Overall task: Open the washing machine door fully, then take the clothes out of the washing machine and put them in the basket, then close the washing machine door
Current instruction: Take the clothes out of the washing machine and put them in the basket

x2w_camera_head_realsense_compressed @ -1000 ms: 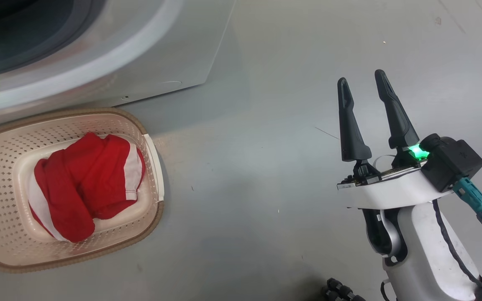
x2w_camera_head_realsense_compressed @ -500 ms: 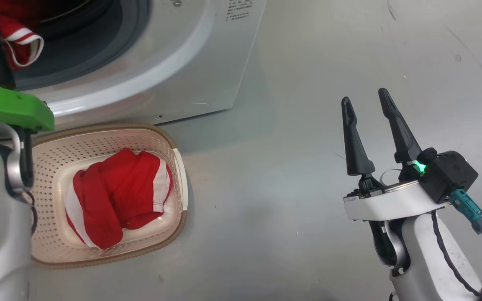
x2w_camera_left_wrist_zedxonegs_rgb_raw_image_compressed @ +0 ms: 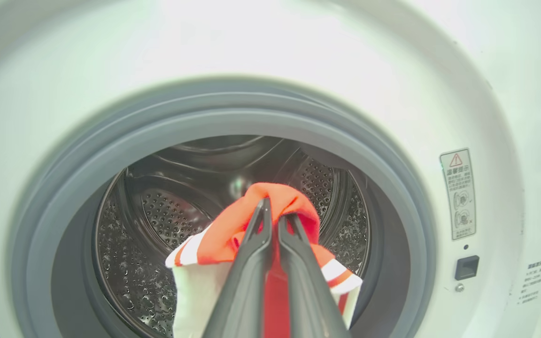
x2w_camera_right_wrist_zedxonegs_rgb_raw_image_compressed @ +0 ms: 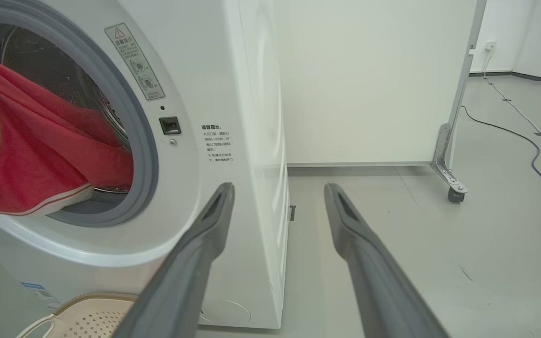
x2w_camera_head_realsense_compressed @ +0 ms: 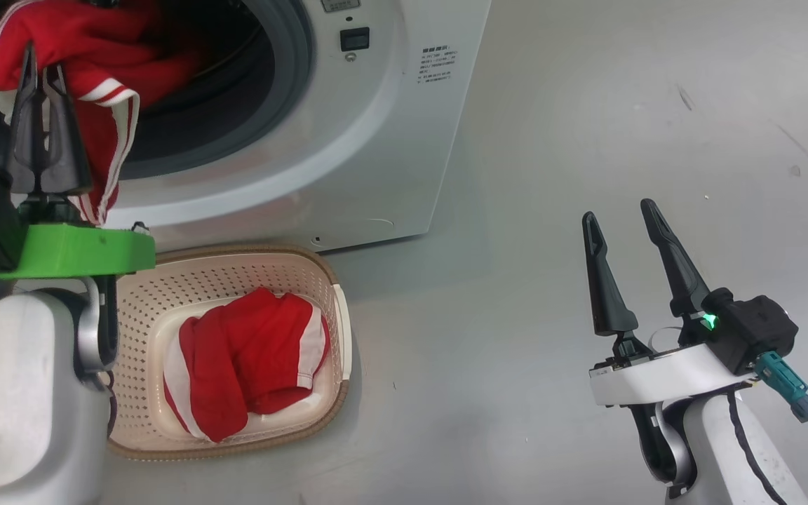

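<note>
Grips clothes [x2w_camera_head_realsense_compressed: 95, 42] in clenched left claw [x2w_camera_head_realsense_compressed: 44, 59], upper left, at washing machine [x2w_camera_head_realsense_compressed: 376, 140] mouth. Holds right claw [x2w_camera_head_realsense_compressed: 618, 212] spread wide, lower right, over floor [x2w_camera_head_realsense_compressed: 516, 315]. Has another red garment [x2w_camera_head_realsense_compressed: 250, 358] lying in basket [x2w_camera_head_realsense_compressed: 250, 270], lower left of centre.

Pretty plain room tbh. Smooth grey floor [x2w_camera_head_realsense_compressed: 551, 140], a few scuffs, soft even light. White partition panel [x2w_camera_right_wrist_zedxonegs_rgb_raw_image_compressed: 369, 80] standing on a metal leg with a caster [x2w_camera_right_wrist_zedxonegs_rgb_raw_image_compressed: 455, 195]. Dark cable [x2w_camera_right_wrist_zedxonegs_rgb_raw_image_compressed: 537, 150] snaking over the floor behind it, white wall [x2w_camera_right_wrist_zedxonegs_rgb_raw_image_compressed: 524, 33] with an outlet [x2w_camera_right_wrist_zedxonegs_rgb_raw_image_compressed: 490, 45] further back.
</note>
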Motion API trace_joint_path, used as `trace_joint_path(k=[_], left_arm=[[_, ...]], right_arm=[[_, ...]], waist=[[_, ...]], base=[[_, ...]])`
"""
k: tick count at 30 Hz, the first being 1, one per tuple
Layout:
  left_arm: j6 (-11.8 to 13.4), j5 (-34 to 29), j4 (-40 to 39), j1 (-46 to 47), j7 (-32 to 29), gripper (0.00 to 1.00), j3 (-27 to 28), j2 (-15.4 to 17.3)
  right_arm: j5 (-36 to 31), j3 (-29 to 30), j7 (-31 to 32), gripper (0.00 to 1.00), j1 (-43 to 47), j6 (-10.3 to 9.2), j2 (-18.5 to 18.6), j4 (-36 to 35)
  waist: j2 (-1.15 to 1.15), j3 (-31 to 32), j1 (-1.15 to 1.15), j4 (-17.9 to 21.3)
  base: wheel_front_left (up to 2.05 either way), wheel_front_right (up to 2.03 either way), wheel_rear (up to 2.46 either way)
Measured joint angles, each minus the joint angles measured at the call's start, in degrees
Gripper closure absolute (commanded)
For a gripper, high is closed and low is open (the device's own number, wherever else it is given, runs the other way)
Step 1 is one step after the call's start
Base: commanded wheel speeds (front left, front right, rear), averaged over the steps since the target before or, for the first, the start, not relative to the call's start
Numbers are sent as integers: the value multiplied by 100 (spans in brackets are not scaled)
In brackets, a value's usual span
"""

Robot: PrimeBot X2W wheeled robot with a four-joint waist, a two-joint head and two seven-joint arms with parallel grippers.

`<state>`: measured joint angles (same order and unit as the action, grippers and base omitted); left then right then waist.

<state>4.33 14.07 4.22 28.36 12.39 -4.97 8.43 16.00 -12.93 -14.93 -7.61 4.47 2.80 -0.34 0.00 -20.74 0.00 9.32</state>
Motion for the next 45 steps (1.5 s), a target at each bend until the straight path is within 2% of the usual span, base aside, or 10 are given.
trace_joint_path(k=[11, 24, 32, 45], left_arm=[[74, -82, -660, -510, 88, 100, -30, -131], [137, -97, -1267, -1223, 136, 100, 24, -274], [144, -68, -1236, -1814, 131, 100, -27, -385], [167, 163, -381, -2438, 71, 100, -272, -465]], right_arm=[[-103, 75, 0, 0, 288, 1, -1, 2], [-141, 30, 0, 0, 545, 19, -4, -42], [-159, 4, 0, 0, 583, 54, -7, -121], [-196, -71, 0, 0, 578, 101, -10, -244]], waist=[[0, 511, 0, -227], [0, 834, 0, -427], [0, 792, 0, -453], [0, 550, 0, -382]], base=[[0, 0, 0], [0, 0, 0], [0, 0, 0], [0, 0, 0]])
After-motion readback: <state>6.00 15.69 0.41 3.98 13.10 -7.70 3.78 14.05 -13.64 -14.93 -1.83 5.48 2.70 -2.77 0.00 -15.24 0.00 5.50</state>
